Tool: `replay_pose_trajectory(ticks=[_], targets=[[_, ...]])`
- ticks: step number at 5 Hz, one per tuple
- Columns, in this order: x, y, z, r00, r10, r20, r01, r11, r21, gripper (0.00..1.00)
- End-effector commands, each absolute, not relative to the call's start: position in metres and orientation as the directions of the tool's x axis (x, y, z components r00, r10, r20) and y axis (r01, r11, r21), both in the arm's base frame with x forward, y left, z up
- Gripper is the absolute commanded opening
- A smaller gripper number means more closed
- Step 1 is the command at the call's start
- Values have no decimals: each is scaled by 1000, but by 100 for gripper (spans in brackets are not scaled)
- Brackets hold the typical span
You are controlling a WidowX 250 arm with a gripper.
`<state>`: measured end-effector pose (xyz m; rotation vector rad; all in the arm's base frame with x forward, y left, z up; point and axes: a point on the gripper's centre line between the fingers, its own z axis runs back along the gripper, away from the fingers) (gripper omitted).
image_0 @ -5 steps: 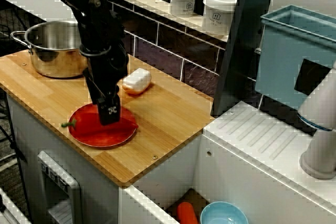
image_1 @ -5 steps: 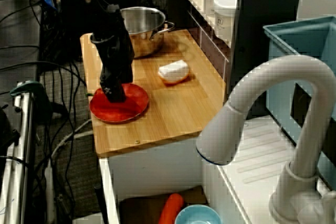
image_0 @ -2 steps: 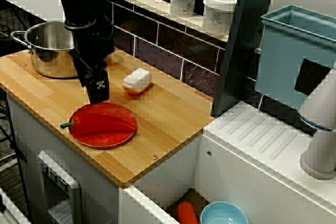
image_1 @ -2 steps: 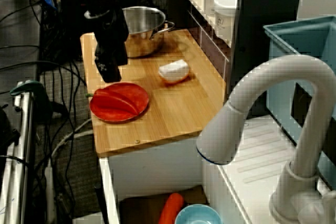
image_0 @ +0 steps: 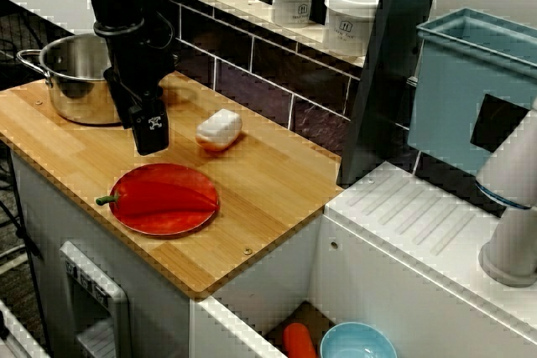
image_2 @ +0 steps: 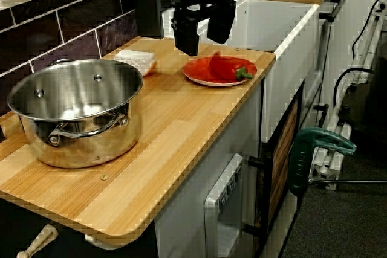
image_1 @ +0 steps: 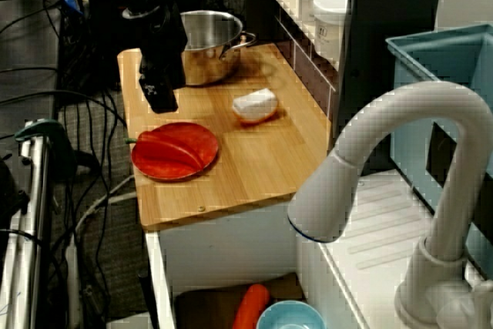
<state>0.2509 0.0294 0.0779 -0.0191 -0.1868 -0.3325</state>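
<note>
Over the wooden counter (image_0: 268,178), the gripper (image_2: 202,45) hangs clear above the red plate (image_0: 198,221), off its pot-side edge. Seen from the pot end, the fingers are spread wide with nothing between them. The red pepper (image_0: 164,199) lies untouched on the plate, stem over the rim. A white bun-like piece (image_0: 219,127) is near; the steel pot (image_0: 74,81) stands beyond.

Arm (image_0: 126,6): upper length cut off at 12 o'clock in every view. Jaws: gap not discernible in the view from the sink side. Pot (image_0: 71,81): 3 o'clock side hidden behind the arm there. Carrot (image_0: 298,343), bowl (image_0: 357,345): cut off at 6 o'clock. Jar (image_0: 351,21) labels: illegible.
</note>
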Motion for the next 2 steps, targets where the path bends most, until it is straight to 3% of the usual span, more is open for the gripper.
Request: replay_pose_trajectory(ticks=[1,2], targets=[[251,38,94,918,-315,240,316,948,38,100],[257,37,98,923,-298,245,299,954,33,100]])
